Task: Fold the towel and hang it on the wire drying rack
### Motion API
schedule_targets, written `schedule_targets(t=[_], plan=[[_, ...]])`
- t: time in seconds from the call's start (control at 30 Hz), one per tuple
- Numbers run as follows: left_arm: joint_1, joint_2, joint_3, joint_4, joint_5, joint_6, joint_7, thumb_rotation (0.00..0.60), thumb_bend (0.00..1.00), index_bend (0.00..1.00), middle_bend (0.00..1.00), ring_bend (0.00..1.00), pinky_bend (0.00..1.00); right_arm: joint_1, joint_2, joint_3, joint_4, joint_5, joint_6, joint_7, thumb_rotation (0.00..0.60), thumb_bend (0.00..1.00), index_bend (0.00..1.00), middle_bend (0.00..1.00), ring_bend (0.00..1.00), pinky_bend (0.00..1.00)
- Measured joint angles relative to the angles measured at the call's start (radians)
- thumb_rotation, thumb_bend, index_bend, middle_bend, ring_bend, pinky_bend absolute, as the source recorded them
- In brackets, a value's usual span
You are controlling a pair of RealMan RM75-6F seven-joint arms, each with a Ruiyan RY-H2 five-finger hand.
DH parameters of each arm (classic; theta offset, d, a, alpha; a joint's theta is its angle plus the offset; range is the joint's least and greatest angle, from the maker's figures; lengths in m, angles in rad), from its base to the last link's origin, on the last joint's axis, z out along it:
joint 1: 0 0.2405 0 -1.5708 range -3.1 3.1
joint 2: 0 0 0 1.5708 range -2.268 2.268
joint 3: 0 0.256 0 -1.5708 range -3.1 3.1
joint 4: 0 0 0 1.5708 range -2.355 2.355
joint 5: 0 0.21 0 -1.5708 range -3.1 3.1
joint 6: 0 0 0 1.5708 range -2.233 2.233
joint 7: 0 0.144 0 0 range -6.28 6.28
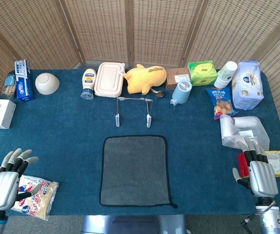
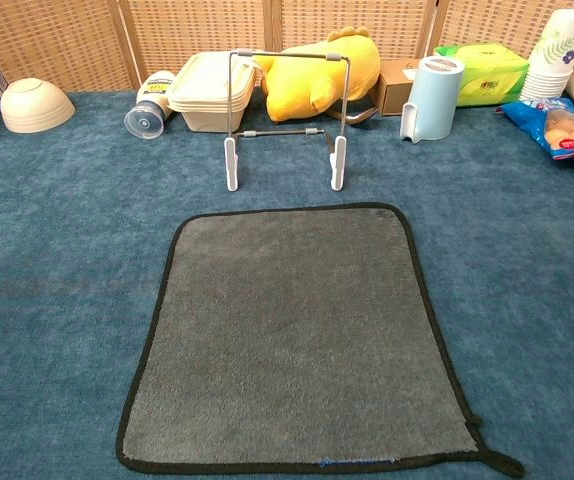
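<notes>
Grey fleecy black-edged towel (image 1: 135,169) flat, unfolded | left hand (image 1: 7,179) and right hand (image 1: 258,171) spread, empty | pinch near corners, fold evenly toward white-footed wire drying rack (image 1: 133,110)

The head view looks steeply down from above the near edge of the table (image 1: 57,141), facing the far edge and the wicker screen (image 1: 154,29) behind it. It stands far enough back to take in the whole table, from corner to corner, with both hands at the near corners.

The chest view sits much lower and nearer, just over the near edge, looking at a downward slant across the table (image 2: 47,290) toward the far edge. It takes in only the middle of the table.

Both views share the grey towel (image 1: 135,169) (image 2: 292,335) at the near middle, the wire drying rack (image 1: 133,111) (image 2: 285,120) beyond it, and the yellow plush toy (image 1: 142,78) (image 2: 317,75) at the far edge.
</notes>
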Motion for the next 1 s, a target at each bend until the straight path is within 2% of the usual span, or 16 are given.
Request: schedule_targets(t=[0.6, 0.83, 1.0], plan=[[-0.013, 0.021, 0.008, -0.001, 0.009, -0.022, -0.033, 0.6, 0.1, 0.26, 0.17, 0.06, 0.0, -0.01, 0.0, -0.007, -0.015, -0.013, 0.022, -0.012, 0.6, 0.35, 0.12, 0.04, 0.0, 0.0], [-0.047, 0.028, 0.008, -0.012, -0.002, -0.086, -0.044, 0.6, 0.1, 0.28, 0.17, 0.06, 0.0, -0.014, 0.006, -0.006, -0.021, -0.004, 0.025, -0.018, 0.6, 0.35, 0.12, 0.04, 0.0, 0.0], [-0.104, 0.032, 0.001, -0.023, -0.004, -0.176, -0.063, 0.6, 0.1, 0.29, 0.16, 0.05, 0.0, -0.028, 0.011, -0.008, -0.028, 0.004, 0.041, -0.026, 0.6, 0.35, 0.12, 0.04, 0.0, 0.0]])
